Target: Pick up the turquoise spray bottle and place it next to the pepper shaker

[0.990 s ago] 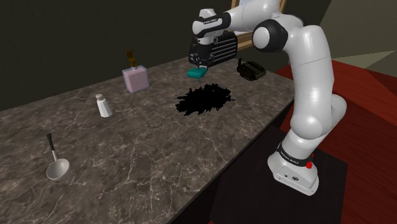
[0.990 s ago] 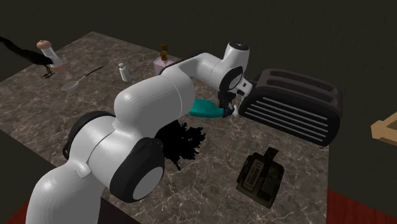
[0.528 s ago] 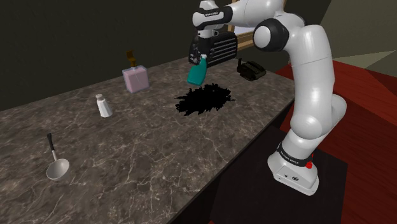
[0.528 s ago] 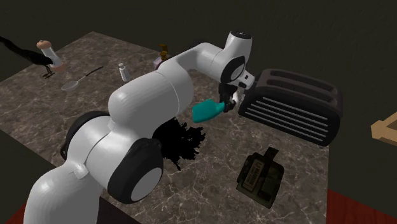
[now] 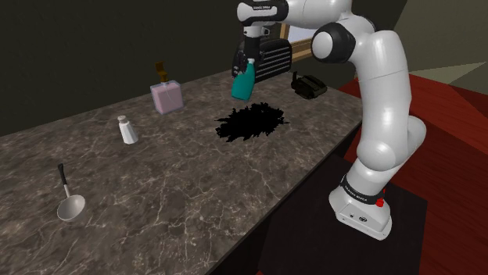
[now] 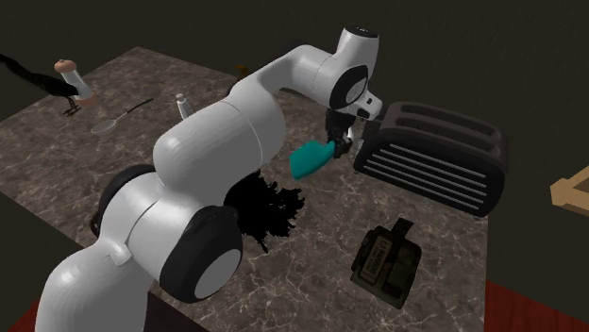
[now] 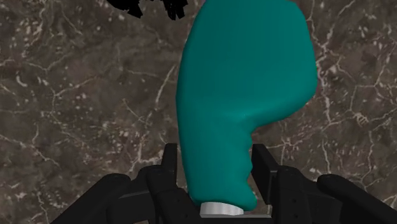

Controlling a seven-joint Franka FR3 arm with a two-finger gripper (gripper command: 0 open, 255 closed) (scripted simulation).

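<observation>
A turquoise spray bottle (image 5: 243,83) (image 6: 310,160) hangs in the air above the dark marble counter (image 5: 180,180), close to the toaster's front. My gripper (image 5: 245,62) (image 6: 338,143) is shut on its neck near the white collar. In the wrist view the black fingers (image 7: 167,167) clasp the narrow neck, and the bottle's wide body (image 7: 248,83) points away from the gripper (image 7: 216,159) toward the counter. A small white shaker (image 5: 127,130) (image 6: 183,106) stands upright far off toward the shoulder view's left.
A black toaster (image 6: 434,156) stands just behind the bottle. A ragged black patch (image 5: 250,123) lies on the counter below. A lilac box with a brown top (image 5: 166,98) stands between bottle and shaker. A ladle (image 5: 69,201) and a dark green object (image 6: 387,259) lie further off.
The gripper has risen with the bottle. The bottle left the counter, where it lay on its side, and now hangs with its body tipped down.
</observation>
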